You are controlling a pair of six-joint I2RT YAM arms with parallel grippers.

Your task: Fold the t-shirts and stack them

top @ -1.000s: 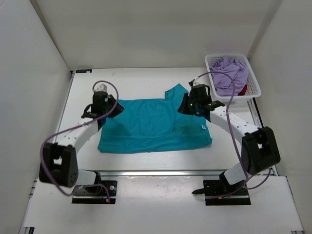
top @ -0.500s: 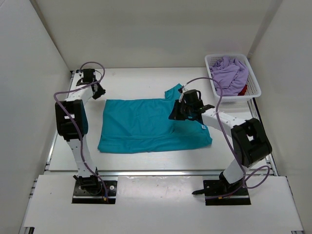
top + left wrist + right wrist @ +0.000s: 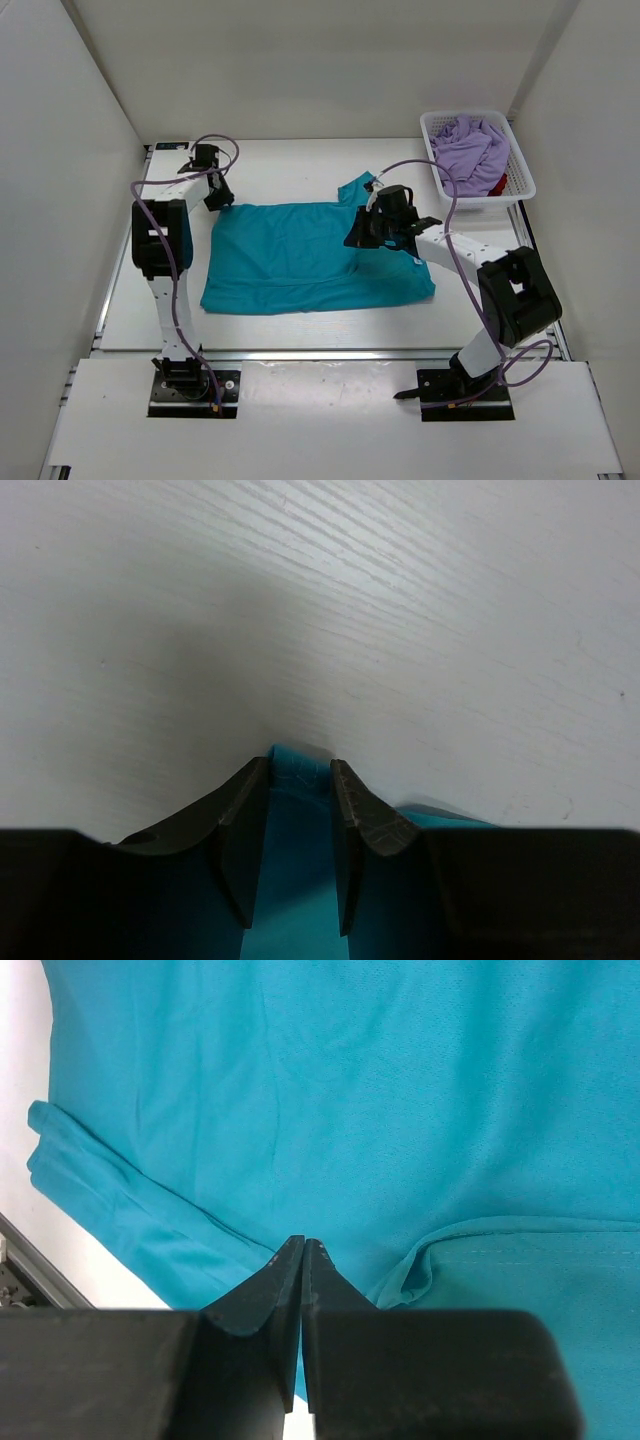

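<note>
Teal t-shirt [image 3: 300, 255] spread flat at the centre of the table [image 3: 290, 165], a gripper at one far corner, the other over the cloth.
At the shirt's 10 o'clock corner, left gripper [image 3: 217, 197], fingers [image 3: 240, 830] partly apart, straddling the cloth edge without clamping it. Toward 1 o'clock, right gripper [image 3: 358, 236] low over the teal cloth, pressed fully together, no fabric visible in between. At the table's 2 o'clock, white basket [image 3: 522, 172] with lavender t-shirt [image 3: 472, 148] heaped over red t-shirt [image 3: 497, 185].
</note>
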